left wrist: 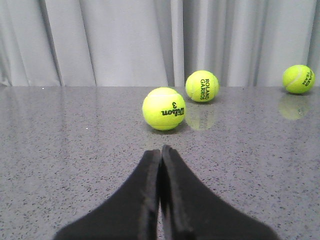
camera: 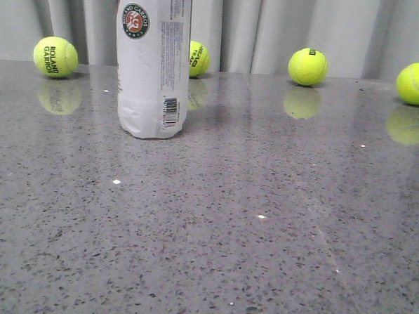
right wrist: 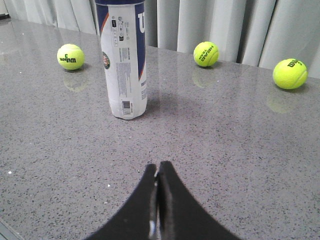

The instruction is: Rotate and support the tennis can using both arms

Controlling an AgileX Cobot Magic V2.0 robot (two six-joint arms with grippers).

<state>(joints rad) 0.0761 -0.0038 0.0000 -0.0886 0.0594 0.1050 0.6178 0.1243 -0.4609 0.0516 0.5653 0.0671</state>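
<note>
Tennis can (camera: 152, 62) upright on grey table (camera: 261, 237), far left. My right wrist view shows navy band; front shows Roland Garros emblem, barcode. Left gripper (left wrist: 161, 152), right gripper (right wrist: 157, 167) pressed closed, empty. Wilson 3 ball (left wrist: 164, 109) ahead of left.

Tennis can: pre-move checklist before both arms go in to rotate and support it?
1. Tennis can upright on the table: ok.
2. Left gripper open for contact: not ok, fingers pressed shut, nothing held.
3. Right gripper open: not ok, shut, empty.
4. Right gripper faces the can: ok, can ahead of it, apart.
5. Left wrist view shows the can: not ok, only balls such as the Wilson ball.
6. Can's cap state: cannot tell, cropped.
</note>
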